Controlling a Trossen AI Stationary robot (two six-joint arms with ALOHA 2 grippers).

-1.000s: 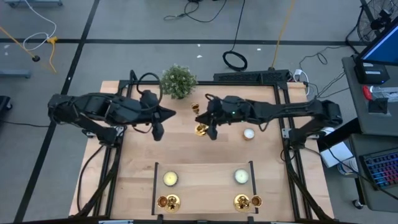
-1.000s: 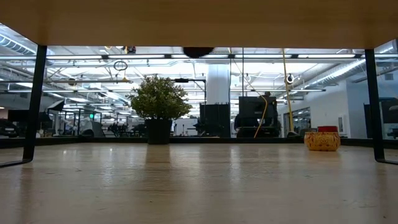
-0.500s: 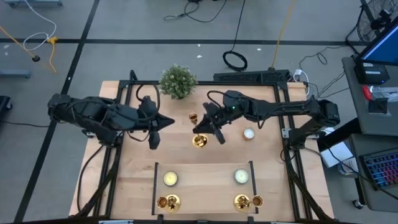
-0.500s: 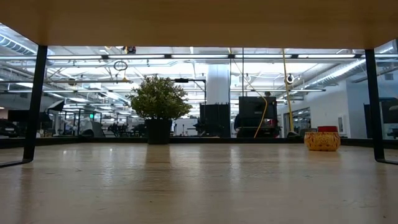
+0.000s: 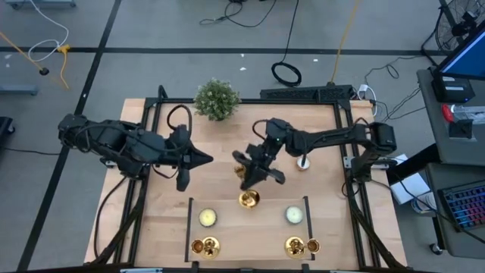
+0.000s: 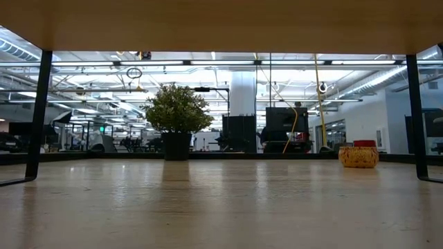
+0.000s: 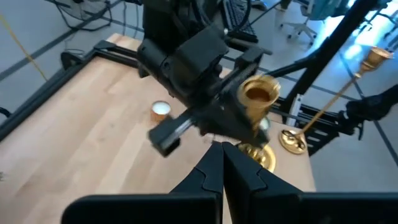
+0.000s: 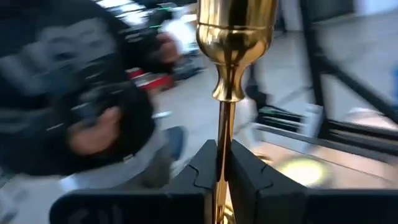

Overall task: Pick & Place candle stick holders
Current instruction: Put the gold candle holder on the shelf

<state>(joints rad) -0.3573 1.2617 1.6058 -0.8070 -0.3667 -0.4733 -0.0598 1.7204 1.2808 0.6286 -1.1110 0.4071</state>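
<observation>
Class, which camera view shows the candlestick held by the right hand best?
The right wrist view: the candlestick fills it, its stem clamped in the right hand. The left wrist view shows its cup, the high view only a small gold spot. The low view misses it.

We see one shiny gold candle stick holder (image 5: 248,199) up off the table, clamped by its slim stem (image 8: 222,134), round flared base lowest, above the table's middle. Two more gold holders (image 5: 205,246) (image 5: 297,246) stand near the front edge, well apart.
</observation>
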